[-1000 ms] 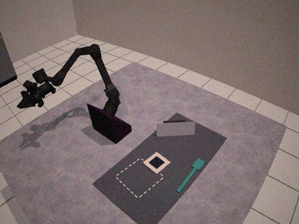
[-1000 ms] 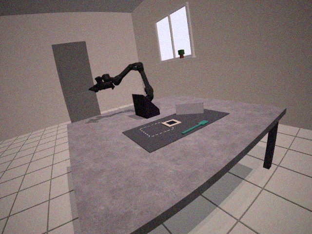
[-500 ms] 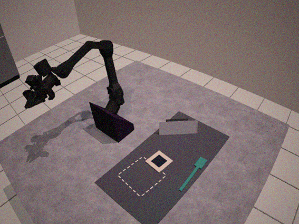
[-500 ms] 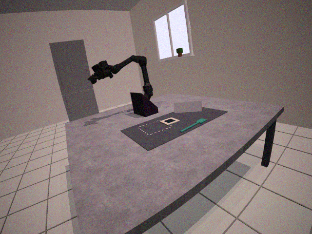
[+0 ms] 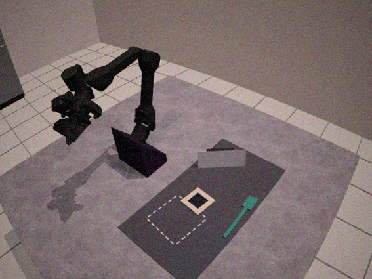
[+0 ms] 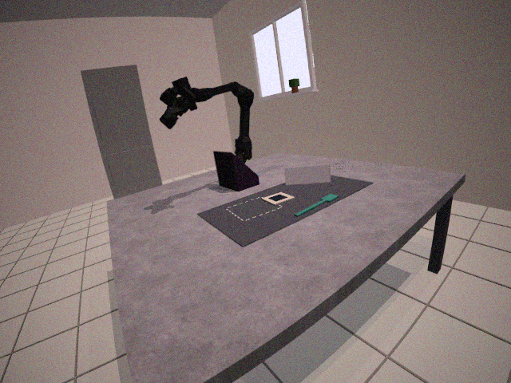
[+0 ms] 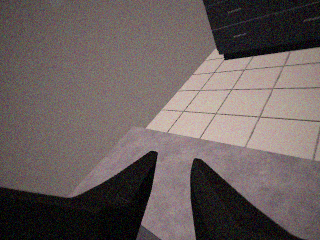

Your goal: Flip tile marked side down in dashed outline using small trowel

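While the pincer (image 5: pixel 69 143) (image 6: pixel 164 122) (image 7: pixel 174 162) hangs empty, the square tile (image 5: pixel 189 200) (image 6: pixel 270 199) seemingly lies flat.

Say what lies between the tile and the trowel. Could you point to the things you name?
Only bare dark mat (image 5: pixel 181 263) (image 6: pixel 243 237) separates the tile (image 5: pixel 186 201) (image 6: pixel 270 200) from the trowel (image 5: pixel 235 221) (image 6: pixel 312 207); the top view shows it.

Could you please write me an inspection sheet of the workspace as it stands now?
Surface: mottled grey table with a dark mat; no spills seen.
Job's things: trowel flat on the mat; tile flat, dark square up, mostly outside the dashed outline, at its corner.
Clutter: pale upright block at the mat's far end.
Gripper: raised, holding nothing, fingers slightly apart.
Cables: nothing seen.
Surroundings: tiled floor, door, window with a small plant.
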`<state>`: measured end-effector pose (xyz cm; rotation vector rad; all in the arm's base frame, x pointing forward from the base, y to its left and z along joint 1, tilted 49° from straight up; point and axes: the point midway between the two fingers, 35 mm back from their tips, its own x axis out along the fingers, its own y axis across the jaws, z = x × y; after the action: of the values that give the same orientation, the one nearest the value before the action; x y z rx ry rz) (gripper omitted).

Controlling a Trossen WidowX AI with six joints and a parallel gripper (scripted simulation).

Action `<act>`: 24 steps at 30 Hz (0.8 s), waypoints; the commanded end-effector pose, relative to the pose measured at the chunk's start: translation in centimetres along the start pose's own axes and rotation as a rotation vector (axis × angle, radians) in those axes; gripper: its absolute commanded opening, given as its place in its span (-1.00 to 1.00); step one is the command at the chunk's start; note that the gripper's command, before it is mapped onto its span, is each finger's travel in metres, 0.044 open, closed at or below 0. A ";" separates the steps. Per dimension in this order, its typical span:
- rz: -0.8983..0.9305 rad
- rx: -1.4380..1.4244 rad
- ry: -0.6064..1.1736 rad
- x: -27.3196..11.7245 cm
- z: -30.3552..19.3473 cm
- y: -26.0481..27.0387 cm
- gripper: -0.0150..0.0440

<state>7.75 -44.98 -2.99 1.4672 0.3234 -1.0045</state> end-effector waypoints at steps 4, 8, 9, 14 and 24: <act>0.021 0.127 0.172 2.0 -5.3 8.4 -0.15; 0.008 0.195 0.265 2.6 -8.9 12.4 -0.15; 0.002 0.212 0.288 2.7 -9.8 13.3 -0.15; -0.035 0.289 0.396 2.7 -14.6 17.5 -0.15; -0.121 0.341 0.591 1.0 -25.3 24.1 -0.15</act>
<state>32.89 -30.36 6.93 2.0383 0.6277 -0.7604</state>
